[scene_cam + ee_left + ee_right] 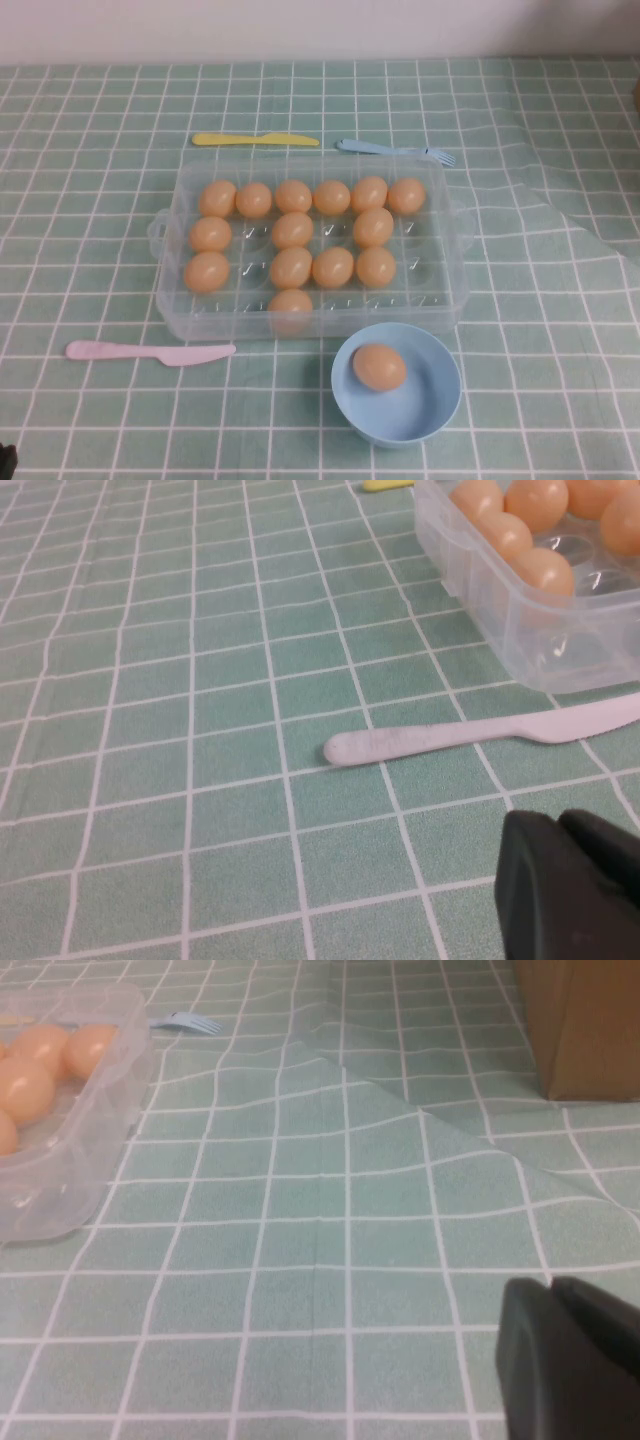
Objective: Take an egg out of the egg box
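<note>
The clear plastic egg box (442,304) stands in the middle of the table and holds several tan-orange eggs (292,230). One more egg (379,367) lies in the round light-blue bowl (425,410) just in front of the box. My left gripper (560,825) is shut and empty, low over the cloth at the near left, well short of the box (520,630). My right gripper (550,1285) is shut and empty over the cloth at the near right, away from the box (70,1170). Only the tip of my left gripper reaches into the high view.
A pink plastic knife (150,352) lies in front of the box at the left, also in the left wrist view (470,735). A yellow knife (255,140) and a blue fork (395,150) lie behind the box. A brown box (585,1020) stands at the far right; the cloth has a raised fold (440,1120).
</note>
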Controlling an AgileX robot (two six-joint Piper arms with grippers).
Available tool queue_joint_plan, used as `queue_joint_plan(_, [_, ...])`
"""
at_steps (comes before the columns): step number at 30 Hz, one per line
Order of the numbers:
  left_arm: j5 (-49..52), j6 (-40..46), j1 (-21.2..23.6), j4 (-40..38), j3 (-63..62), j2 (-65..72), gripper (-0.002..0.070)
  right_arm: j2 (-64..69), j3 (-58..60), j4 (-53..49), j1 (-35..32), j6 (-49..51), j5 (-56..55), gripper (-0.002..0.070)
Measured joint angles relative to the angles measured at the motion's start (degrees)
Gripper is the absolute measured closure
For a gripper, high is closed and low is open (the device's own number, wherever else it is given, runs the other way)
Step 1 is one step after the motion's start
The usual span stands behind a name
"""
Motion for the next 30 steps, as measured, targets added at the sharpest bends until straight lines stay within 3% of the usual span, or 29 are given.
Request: queue_joint_plan(30, [0.0, 0.0, 0.0, 0.0, 0.0, 0.0, 0.0679, 0.0, 0.0, 3.3, 0.0, 0.0, -2.8, 0.0694])
